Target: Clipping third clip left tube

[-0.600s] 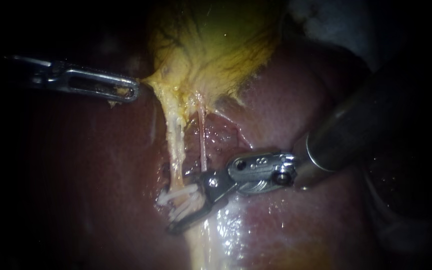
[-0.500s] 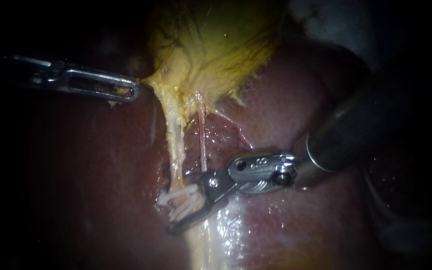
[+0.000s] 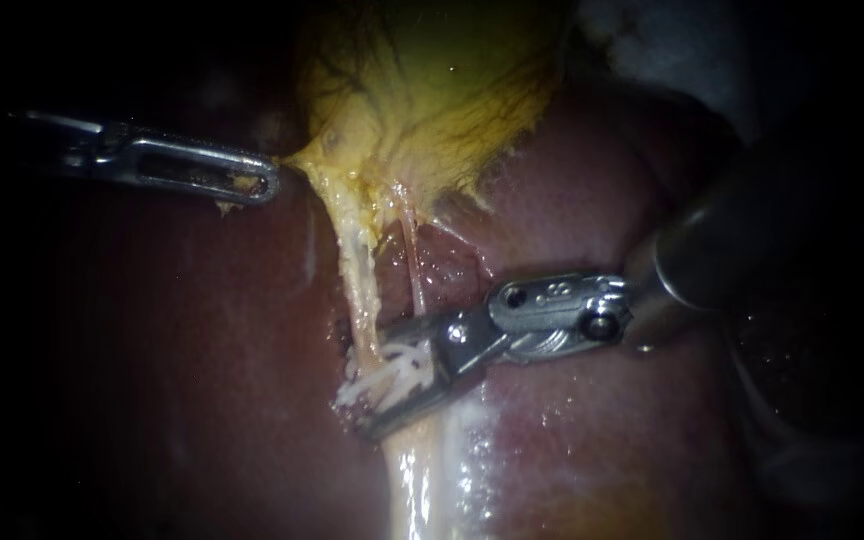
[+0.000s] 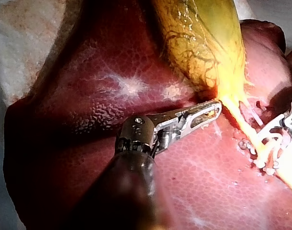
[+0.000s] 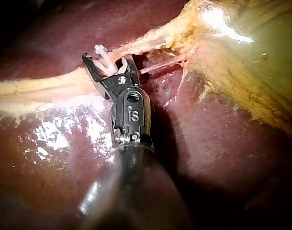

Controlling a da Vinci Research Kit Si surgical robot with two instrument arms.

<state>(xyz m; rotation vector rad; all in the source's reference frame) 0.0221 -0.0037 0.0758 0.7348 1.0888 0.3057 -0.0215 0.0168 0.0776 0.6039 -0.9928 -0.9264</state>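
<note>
left tube (image 3: 357,290) runs pale from the gallbladder (image 3: 442,90) down across the liver (image 3: 182,380), beside a thinner pink tube (image 3: 412,270), with white clips (image 3: 392,370) on its lower part. right instrument (image 3: 370,385) has its jaws spread, one on each side of the left tube at the clips. left instrument (image 3: 267,185) has its jaws pinching the gallbladder's edge where the left tube begins.
</note>
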